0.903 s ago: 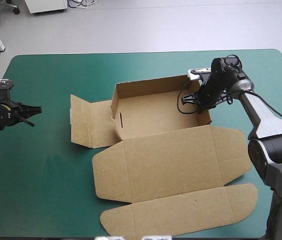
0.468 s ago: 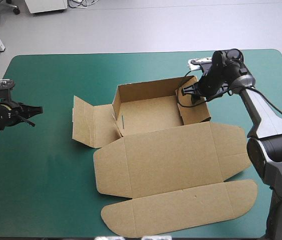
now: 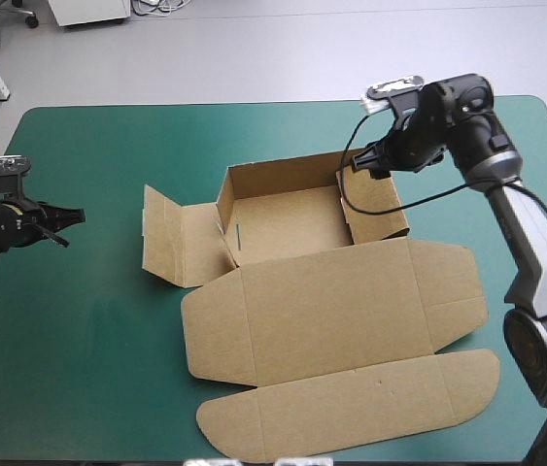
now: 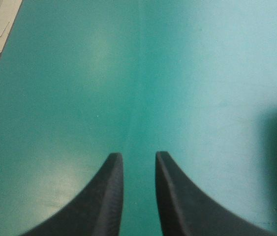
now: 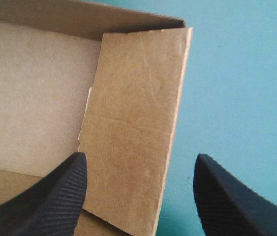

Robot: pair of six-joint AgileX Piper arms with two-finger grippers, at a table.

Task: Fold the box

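Now my right tool hangs wide apart over the right wall of the box; I should push it inward slowly.

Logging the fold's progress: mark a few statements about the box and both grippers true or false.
1. The right gripper is open near the box's right wall. True.
2. The lid lies flat on the teal-green cover. True.
3. The left gripper grips the box. False: it hangs over bare cover, apart from the box.
4. The left flap is tucked into the tray. False: it lies spread outward on the cover.
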